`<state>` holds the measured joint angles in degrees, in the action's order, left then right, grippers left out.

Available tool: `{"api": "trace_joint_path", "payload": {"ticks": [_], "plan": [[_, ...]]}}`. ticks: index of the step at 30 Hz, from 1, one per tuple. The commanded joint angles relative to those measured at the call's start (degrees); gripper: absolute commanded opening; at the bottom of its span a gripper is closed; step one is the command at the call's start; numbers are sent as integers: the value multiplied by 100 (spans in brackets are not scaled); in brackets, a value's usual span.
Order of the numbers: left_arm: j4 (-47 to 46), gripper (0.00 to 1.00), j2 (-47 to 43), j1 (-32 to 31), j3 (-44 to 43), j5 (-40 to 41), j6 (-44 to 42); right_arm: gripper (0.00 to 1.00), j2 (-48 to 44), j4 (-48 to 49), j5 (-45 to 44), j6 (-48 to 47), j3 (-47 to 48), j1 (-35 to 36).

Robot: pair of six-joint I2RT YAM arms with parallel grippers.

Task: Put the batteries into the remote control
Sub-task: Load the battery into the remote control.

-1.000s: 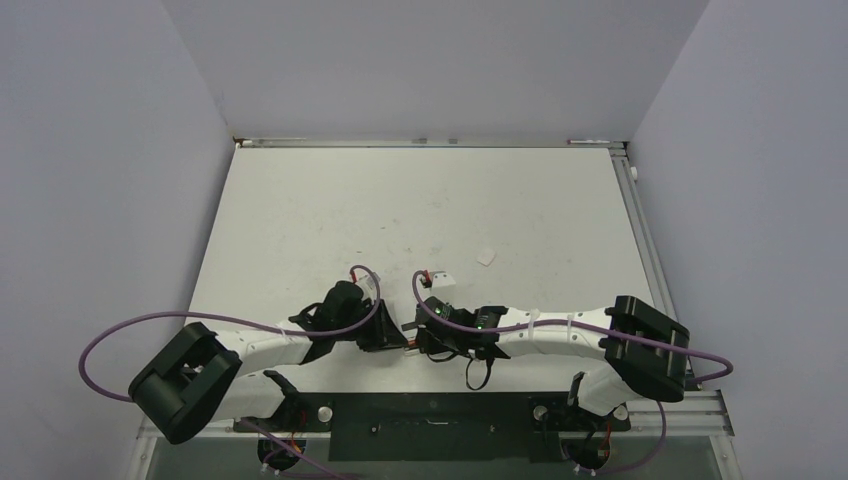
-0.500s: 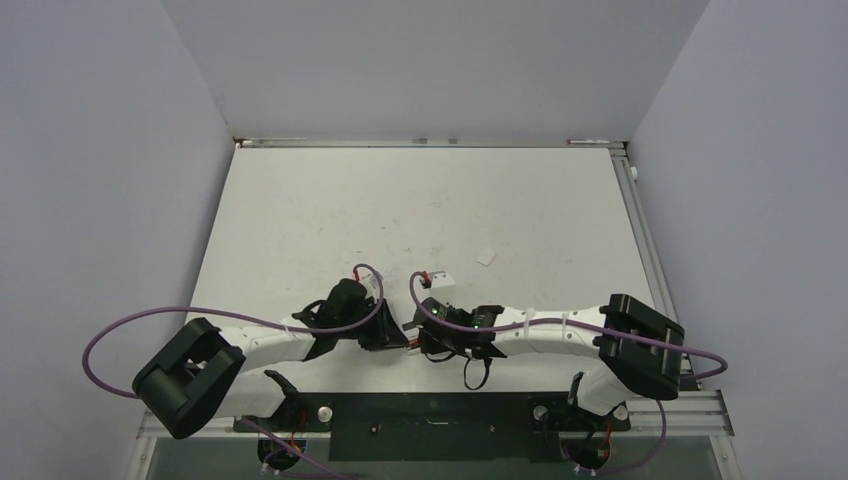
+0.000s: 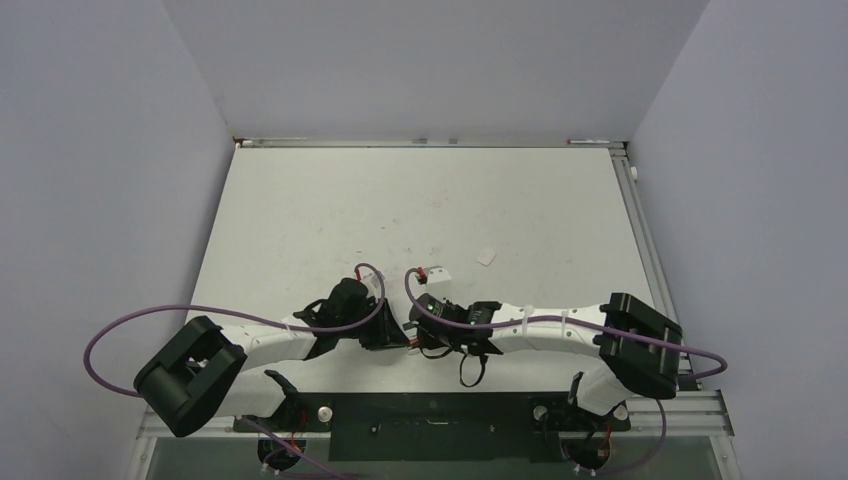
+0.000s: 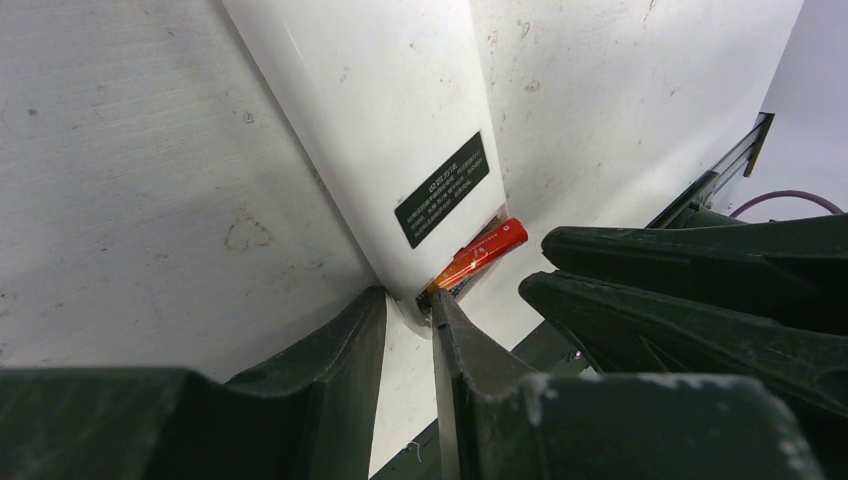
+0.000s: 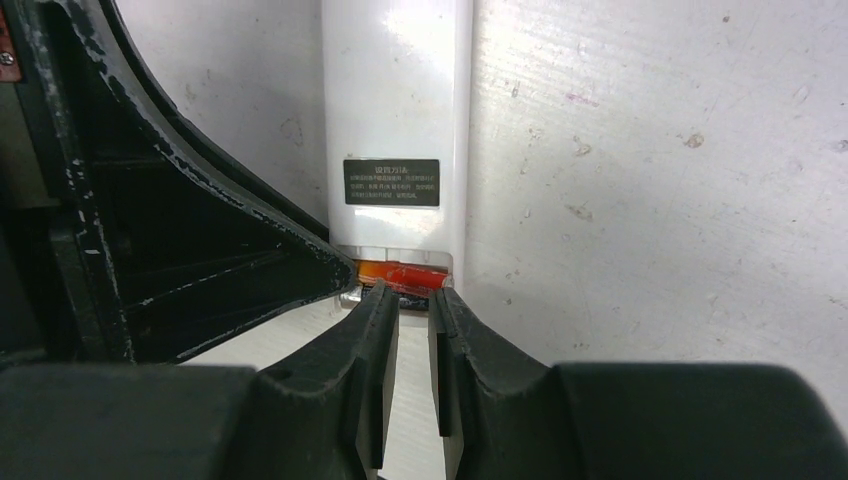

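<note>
**Item: remote control** (image 5: 395,90). One. White bar lying plain face up on the table (image 3: 300,220), near the table's near edge, between the two arms. One black label (image 5: 391,182) on its back. The compartment end is open and faces the grippers.

**Battery** (image 4: 485,248). One seen for certain. Red, lying across the open end of the remote, one end tilted up out of the compartment. A second cannot be made out.

**Right gripper** (image 5: 405,295). One. Jaws a slim gap apart with nothing between them, tips right at the battery.

**Left gripper** (image 4: 410,305). One. Jaws a slim gap apart, with the remote's corner at the mouth of the gap. Whether it is pinched cannot be told. The two grippers meet nose to nose over the remote's end.

**White scrap** (image 3: 487,257). One. Small and flat, farther out and to the right, well apart from the grippers.

**Room.** The dark base plate (image 3: 430,415) lies just behind the work. Bare table stretches ahead and to both sides. Walls close the far, left and right edges.
</note>
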<state>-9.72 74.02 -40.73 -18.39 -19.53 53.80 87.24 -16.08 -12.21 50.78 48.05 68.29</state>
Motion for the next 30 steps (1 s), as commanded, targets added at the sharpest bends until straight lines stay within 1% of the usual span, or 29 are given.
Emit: {"api": "trace_joint_path", "payload": {"ticks": [1,13,20,24,30], "plan": [[416,22,155,-25,-20,339,-203,20,15,-135,-299,-160,231,-56],[402,22,201,-23,-55,318,-217,19,261,-1,-142,-201,205,-97],[390,22,235,-25,-67,310,-212,14,337,122,-25,-286,186,-102],[391,22,255,-31,-68,309,-208,9,427,124,61,-365,238,-93],[409,22,258,-24,-92,317,-212,8,650,67,379,-516,276,-63]]}}
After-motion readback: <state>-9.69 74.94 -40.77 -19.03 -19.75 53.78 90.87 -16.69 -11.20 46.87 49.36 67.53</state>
